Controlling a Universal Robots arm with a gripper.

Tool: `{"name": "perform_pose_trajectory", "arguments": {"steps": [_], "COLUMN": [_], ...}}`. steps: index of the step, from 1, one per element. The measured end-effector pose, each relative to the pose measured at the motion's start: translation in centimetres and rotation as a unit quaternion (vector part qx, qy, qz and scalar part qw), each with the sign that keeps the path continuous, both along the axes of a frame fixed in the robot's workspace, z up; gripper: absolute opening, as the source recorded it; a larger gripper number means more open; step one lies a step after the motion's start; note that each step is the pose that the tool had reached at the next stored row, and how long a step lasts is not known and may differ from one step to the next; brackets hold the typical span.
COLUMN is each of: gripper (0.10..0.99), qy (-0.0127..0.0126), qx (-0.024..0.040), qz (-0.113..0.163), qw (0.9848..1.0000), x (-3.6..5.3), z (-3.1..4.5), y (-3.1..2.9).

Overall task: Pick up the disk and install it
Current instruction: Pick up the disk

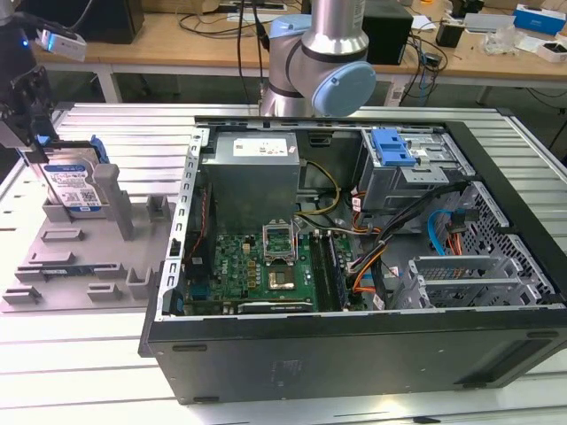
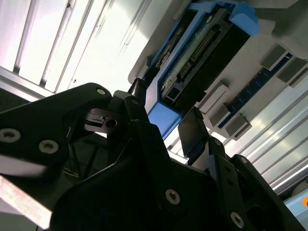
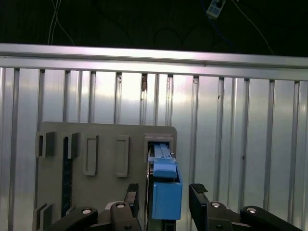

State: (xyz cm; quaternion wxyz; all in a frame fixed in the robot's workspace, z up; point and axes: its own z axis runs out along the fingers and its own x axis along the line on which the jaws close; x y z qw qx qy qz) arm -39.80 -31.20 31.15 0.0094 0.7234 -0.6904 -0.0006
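The disk [image 1: 73, 186], a silver drive with a white-and-blue label in a bright blue carrier, stands on edge in a slot of the grey holder plate [image 1: 80, 257] at the exterior view's left. My gripper [image 1: 34, 140] hangs right over the disk's top end. In the first wrist view the blue carrier [image 3: 166, 192] sits between the two black fingers [image 3: 198, 199] with a small gap on each side. The second wrist view also has the carrier end [image 2: 163, 120] between the pads [image 2: 192, 132]. The gripper [image 3: 165, 196] is open and straddles the disk.
An open computer case [image 1: 354, 354] lies to the exterior view's right of the holder plate, with a grey power-supply box [image 1: 257, 177], a motherboard [image 1: 257, 266] and a drive cage with a blue latch [image 1: 394, 146]. The arm's base [image 1: 319, 62] stands behind the case. The slatted aluminium table [image 3: 240, 120] surrounds everything.
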Motion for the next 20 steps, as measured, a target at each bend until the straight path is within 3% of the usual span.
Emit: {"name": "perform_pose_trajectory", "arguments": {"steps": [20], "gripper": [0.541], "qy": [0.0], "qx": [0.0], "qz": [0.0], "qw": [1.0], "x": [-0.06], "z": [-1.16], "y": [0.0]}}
